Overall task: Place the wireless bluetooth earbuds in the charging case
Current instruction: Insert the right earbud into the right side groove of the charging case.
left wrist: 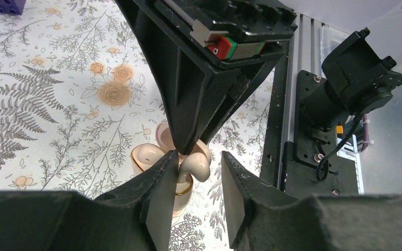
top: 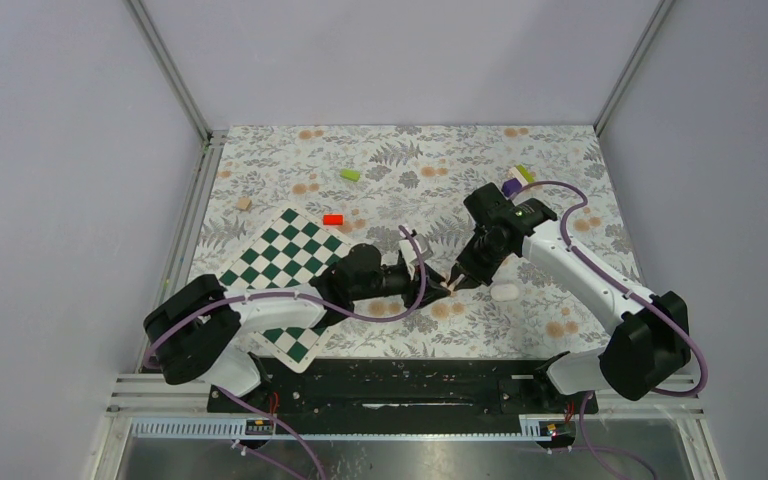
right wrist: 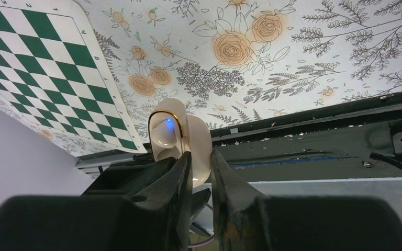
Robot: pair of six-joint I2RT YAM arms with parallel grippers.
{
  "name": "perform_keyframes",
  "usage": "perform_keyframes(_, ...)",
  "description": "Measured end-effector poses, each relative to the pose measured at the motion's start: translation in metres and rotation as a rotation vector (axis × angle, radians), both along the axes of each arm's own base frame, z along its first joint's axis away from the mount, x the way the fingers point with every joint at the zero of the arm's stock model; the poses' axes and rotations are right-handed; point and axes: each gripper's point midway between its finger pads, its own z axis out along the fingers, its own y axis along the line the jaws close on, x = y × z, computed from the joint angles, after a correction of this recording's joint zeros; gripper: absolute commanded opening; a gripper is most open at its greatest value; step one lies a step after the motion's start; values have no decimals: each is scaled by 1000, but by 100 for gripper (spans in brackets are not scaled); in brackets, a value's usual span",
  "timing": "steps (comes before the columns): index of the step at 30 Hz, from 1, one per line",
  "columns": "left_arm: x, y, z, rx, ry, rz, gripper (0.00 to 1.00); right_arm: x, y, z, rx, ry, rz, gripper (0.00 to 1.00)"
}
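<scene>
The charging case [left wrist: 145, 159] is cream-white with a gold rim, and its lid stands open. One earbud lies seated in it. A second earbud [left wrist: 198, 166] sits tilted at the case's right edge, between my left gripper's [left wrist: 200, 159] open jaws. It rests against the left finger [left wrist: 162, 172] with a gap to the other finger. My right gripper [right wrist: 201, 157] is shut on the case's lid [right wrist: 198, 141]. A blue light glows inside the case [right wrist: 166, 125]. In the top view both grippers meet over the case [top: 451, 286].
A small white oval object [top: 505, 292] lies just right of the grippers. The chessboard [top: 285, 255] is to the left. A red block [top: 333, 219], green block [top: 350, 174], tan cube [top: 244, 203] and purple block [top: 512, 186] lie farther back. The black base rail [left wrist: 293, 130] is close by.
</scene>
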Motion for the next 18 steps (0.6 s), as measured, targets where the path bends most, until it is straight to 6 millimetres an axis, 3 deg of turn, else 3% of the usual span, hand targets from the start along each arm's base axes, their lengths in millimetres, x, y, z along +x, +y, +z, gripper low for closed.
perform_keyframes(10, -2, 0, -2, 7, 15, -6, 54, 2, 1, 1, 7, -9, 0, 0)
perform_keyframes(11, -2, 0, -1, 6, 15, -6, 58, 3, 2, 1, 8, -11, 0, 0)
perform_keyframes(12, -3, 0, -1, 5, 17, -6, 82, 3, 2, 1, 10, -14, 0, 0)
perform_keyframes(13, -3, 1, 1, 3, 20, -5, 95, 4, 2, 1, 12, -17, 0, 0)
perform_keyframes(18, -3, 8, 14, -25, 31, 15, 99, 7, 4, 2, 19, -28, 0, 0)
